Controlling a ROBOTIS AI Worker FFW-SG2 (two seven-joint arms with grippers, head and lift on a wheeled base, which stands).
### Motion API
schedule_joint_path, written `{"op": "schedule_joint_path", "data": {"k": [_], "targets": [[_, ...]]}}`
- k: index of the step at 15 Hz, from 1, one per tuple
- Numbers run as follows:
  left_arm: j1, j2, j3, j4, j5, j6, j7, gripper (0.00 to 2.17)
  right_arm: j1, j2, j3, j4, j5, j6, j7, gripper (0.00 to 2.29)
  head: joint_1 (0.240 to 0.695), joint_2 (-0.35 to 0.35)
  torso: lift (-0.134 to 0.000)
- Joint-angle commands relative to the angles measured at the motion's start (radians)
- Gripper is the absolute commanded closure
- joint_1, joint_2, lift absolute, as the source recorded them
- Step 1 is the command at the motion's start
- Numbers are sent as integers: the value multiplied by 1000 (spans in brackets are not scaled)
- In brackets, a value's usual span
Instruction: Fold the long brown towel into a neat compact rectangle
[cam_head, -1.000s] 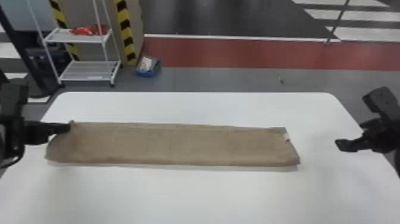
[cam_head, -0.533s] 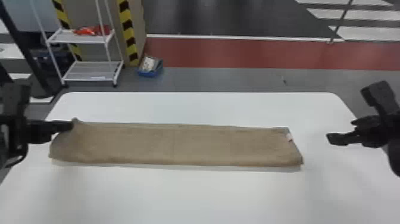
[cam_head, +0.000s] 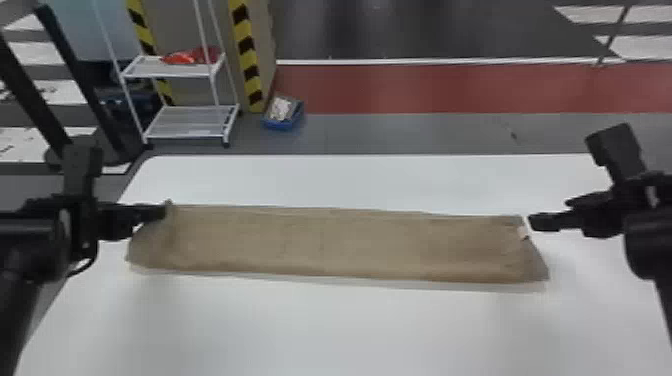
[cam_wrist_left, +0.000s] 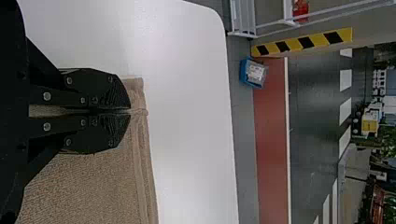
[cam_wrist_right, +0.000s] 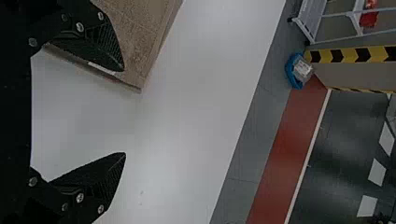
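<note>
The white counter (cam_head: 330, 330) stretches out in front, and across it the brown towel (cam_head: 340, 245) lies in a long, flat strip. At its far left corner, the left claw (cam_head: 162, 212) pinches the cloth between its fingers. Just beside the towel's right end, near its pale tag (cam_head: 523, 233), the right claw (cam_head: 550, 212) is spread wide and empty. Beyond the counter stand a white rack (cam_head: 175, 131) and a blue bin (cam_head: 283, 124) on the floor.
</note>
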Motion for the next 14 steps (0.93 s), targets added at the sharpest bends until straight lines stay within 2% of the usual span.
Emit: {"op": "schedule_joint_path", "data": {"k": [1, 4, 14], "targets": [[3, 3, 0, -2, 0, 0, -3, 1085, -1, 24, 35, 24, 10, 6, -1, 289, 695, 67, -124], [3, 3, -1, -4, 0, 0, -5, 1085, -3, 32, 71, 49, 17, 12, -15, 404, 695, 89, -124], [11, 6, 0, -9, 1, 0, -5, 1085, -14, 44, 97, 97, 37, 15, -26, 414, 695, 111, -124]]}}
